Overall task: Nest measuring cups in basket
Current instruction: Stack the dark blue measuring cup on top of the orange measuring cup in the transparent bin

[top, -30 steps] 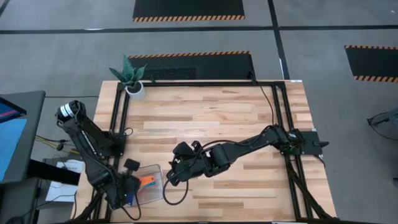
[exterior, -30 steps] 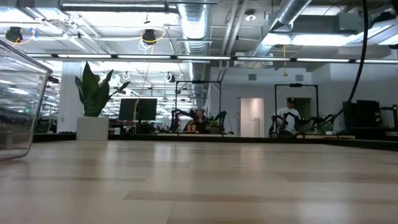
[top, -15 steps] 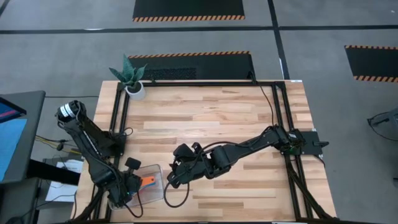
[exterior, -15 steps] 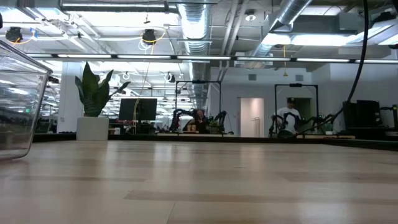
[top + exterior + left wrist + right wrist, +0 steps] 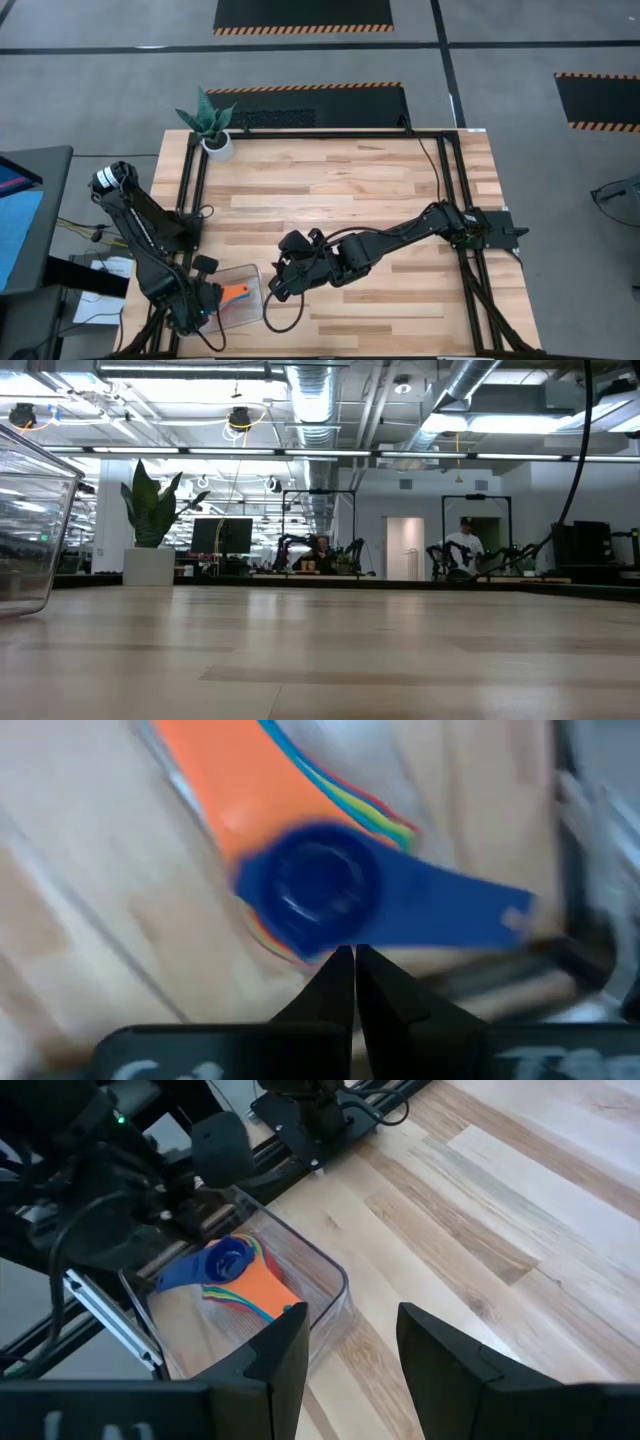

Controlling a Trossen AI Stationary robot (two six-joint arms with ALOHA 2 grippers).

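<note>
The clear basket [image 5: 252,308] stands at the table's near left corner, and its wall also shows in the low view [image 5: 30,530]. Inside it lies a nested stack of measuring cups [image 5: 245,1288]. The dark blue cup [image 5: 320,885] is on top, and the orange cup's handle [image 5: 237,291] sticks out toward the right. My left gripper [image 5: 350,965] points down over the stack, shut, its tips at the dark blue cup's rim. My right gripper [image 5: 352,1320] hovers open just right of the basket [image 5: 335,1280], holding nothing. My left gripper's shut fingertips [image 5: 340,970] stand at the rim of the dark blue cup [image 5: 318,942], coming from above. I cannot tell whether they touch it. The cup sits in the stack inside the basket, its handle [image 5: 450,915] level.
A potted plant [image 5: 217,143] stands at the table's far left corner. Black frame rails [image 5: 195,190] run along the left and right sides. The wooden top [image 5: 340,190] stretches far and right of the basket. People and other robot arms show in the room beyond.
My left gripper has tipped a little toward the table's left edge above the basket and stays shut. The cups and the basket have kept their place.
</note>
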